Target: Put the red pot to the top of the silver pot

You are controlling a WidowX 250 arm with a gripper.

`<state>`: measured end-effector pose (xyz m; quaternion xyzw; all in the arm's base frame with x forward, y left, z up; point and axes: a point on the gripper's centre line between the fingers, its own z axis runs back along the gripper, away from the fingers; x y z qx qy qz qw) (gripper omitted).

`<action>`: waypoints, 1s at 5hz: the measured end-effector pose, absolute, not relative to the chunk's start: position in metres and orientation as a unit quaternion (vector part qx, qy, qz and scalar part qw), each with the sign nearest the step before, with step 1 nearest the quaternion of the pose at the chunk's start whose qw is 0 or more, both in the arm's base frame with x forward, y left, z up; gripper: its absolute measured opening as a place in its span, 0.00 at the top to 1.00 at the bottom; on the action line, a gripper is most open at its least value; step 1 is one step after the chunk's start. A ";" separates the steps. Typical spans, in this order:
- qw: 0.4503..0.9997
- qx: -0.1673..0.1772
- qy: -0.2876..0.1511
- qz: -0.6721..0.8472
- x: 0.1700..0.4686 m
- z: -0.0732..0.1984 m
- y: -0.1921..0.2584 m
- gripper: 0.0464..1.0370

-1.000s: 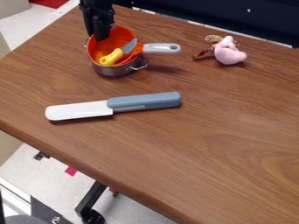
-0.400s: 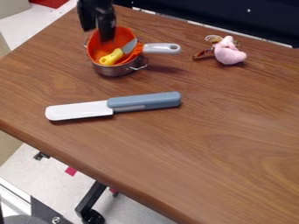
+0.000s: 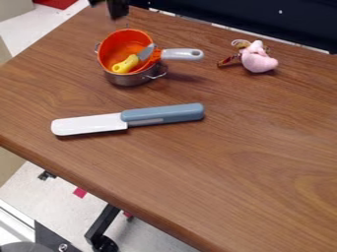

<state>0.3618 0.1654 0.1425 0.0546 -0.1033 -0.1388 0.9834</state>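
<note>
- Gripper [image 3: 107, 11] at the top edge of the view, up and beyond the pots, apart from them. Jaws released, spread with a gap between.
- Red pot [image 3: 113, 48], orange-red, sits on the silver pot [image 3: 129, 80], over its mouth. Tilted, opening turned towards the camera. Task's thing is where the task wants it.
- Red pot's pale grey handle [image 3: 183, 54] juts right, past the silver pot's rim, over the tabletop [image 3: 230, 142].
- Contents of red pot: one small knife [image 3: 127, 64]. Yellow grip low at left, grey blade slanting up right to the rim, close to where the handle joins.
- Silver pot upright, wire loops at its sides; near wall shows below the red one. Interior hidden by the red pot; cannot tell what else it holds.
- Nearer the camera: utensil [image 3: 161, 114], white blade left, blue-grey grip right, lying flat.
- Far right: pink plush toy [image 3: 258, 61], well apart from the pots.
</note>
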 end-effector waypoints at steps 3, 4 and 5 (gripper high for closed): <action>0.954 0.020 -0.097 -0.284 0.330 0.143 0.092 0.04; 0.952 0.031 -0.096 -0.288 0.338 0.142 0.066 0.04; 0.951 0.044 -0.101 -0.290 0.354 0.129 0.039 0.04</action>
